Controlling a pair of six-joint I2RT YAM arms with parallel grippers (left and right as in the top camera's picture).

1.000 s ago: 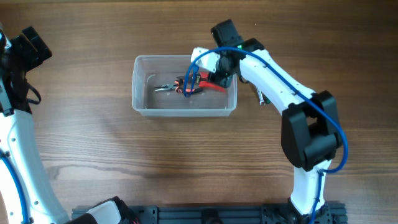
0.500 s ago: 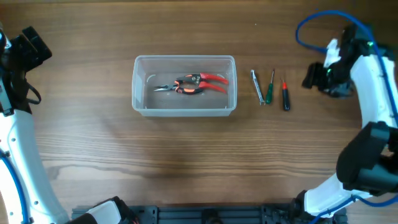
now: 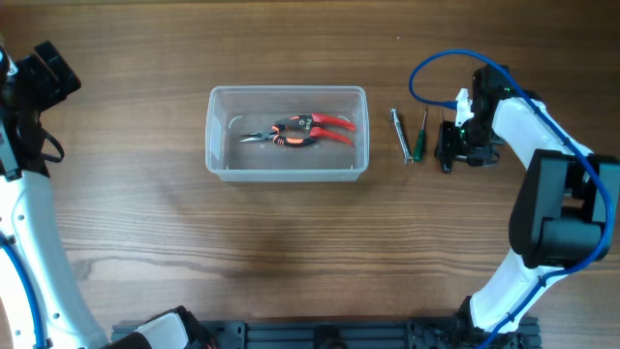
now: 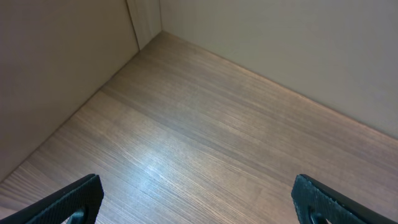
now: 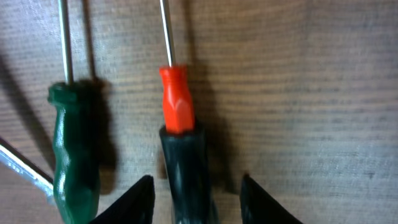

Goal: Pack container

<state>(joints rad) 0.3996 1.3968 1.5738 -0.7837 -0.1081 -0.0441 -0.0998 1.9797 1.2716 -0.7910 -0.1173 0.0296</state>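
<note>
The clear plastic container (image 3: 218, 136) stands mid-table and holds red-handled pliers (image 3: 300, 130). To its right lie a silver tool (image 3: 399, 136), a green screwdriver (image 3: 419, 141) and a red-and-black screwdriver (image 5: 177, 109). My right gripper (image 3: 448, 147) is down over the red-and-black screwdriver. In the right wrist view its open fingers (image 5: 196, 180) straddle the black handle, with a gap on each side. The green screwdriver (image 5: 71, 162) lies just left of them. My left gripper (image 4: 199, 186) is open and empty over bare wood, far from the container.
The left arm (image 3: 29, 116) stands along the table's left edge. A blue cable (image 3: 436, 73) loops above the right arm. In the left wrist view, pale walls meet the wooden surface at a corner (image 4: 158, 31).
My right gripper left the pliers in the container, swung out to the far right, then came back left and down over the red-and-black screwdriver. The left arm has not moved.
</note>
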